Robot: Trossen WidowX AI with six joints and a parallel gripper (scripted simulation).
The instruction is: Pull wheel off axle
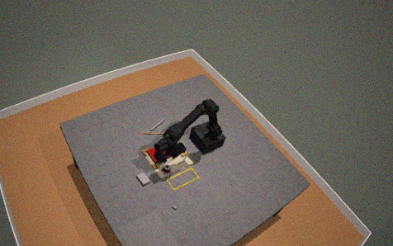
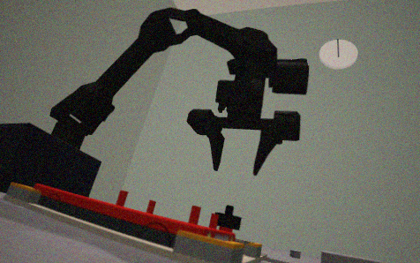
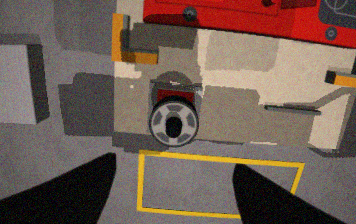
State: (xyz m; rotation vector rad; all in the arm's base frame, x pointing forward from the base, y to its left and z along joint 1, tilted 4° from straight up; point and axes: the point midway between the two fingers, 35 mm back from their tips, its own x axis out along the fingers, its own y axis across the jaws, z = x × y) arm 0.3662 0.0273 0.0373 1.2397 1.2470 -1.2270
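My arm rises from the base at the left, bends over, and my gripper points straight down, partly open and empty. It hangs above the wheel, apart from it. The wheel sits on its axle, beside the yellow area.

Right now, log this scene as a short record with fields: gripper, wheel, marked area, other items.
gripper: the gripper is open, holds nothing, and hangs above the board, fingers pointing down
wheel: the wheel sits on its upright axle, grey with a dark hub, not touched
marked area: the yellow rectangle on the grey mat, right beside the wheel in the wrist view, with nothing inside its outline
other items: red board with short red pegs; small grey block nearby
task state: wheel not yet gripped
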